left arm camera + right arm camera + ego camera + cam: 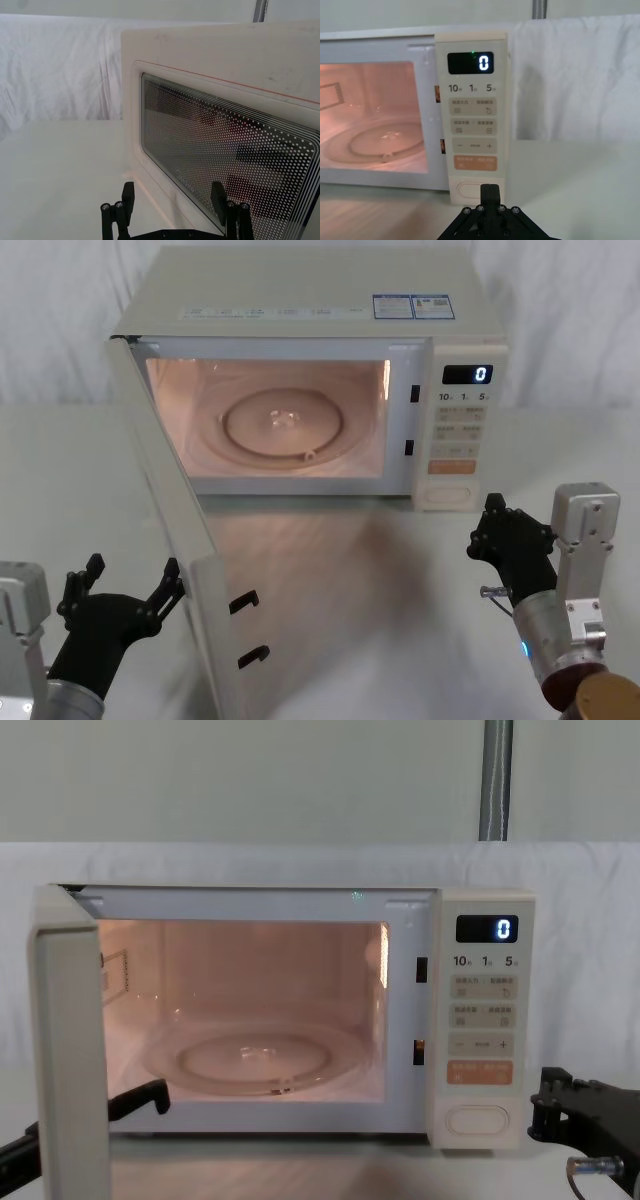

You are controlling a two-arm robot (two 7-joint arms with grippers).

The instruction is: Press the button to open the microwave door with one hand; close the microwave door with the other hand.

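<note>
My left gripper [125, 590] hangs open just outside the microwave door [185, 540], which stands swung wide: opening is done, closing is next, needing a push on its outer face. My right gripper [505, 530], shut, sits near the button [447, 497]. Beyond, the lit microwave [310, 310] rests on a white table [330, 570] against draped white cloth.

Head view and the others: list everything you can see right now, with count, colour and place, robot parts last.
microwave: one, cream, centre of the table, cavity lit.
microwave door: one, cream, swung wide open on the robot's left.
glass turntable: one, clear, on the cavity floor.
button: one, cream oval, bottom of the keypad panel.
orange key: one, just above the button.
display: one, black, showing 0.
table: one, white.
left end effector: black, open, beside the door's outer face.
right end effector: black, shut, just short of the button.
</note>
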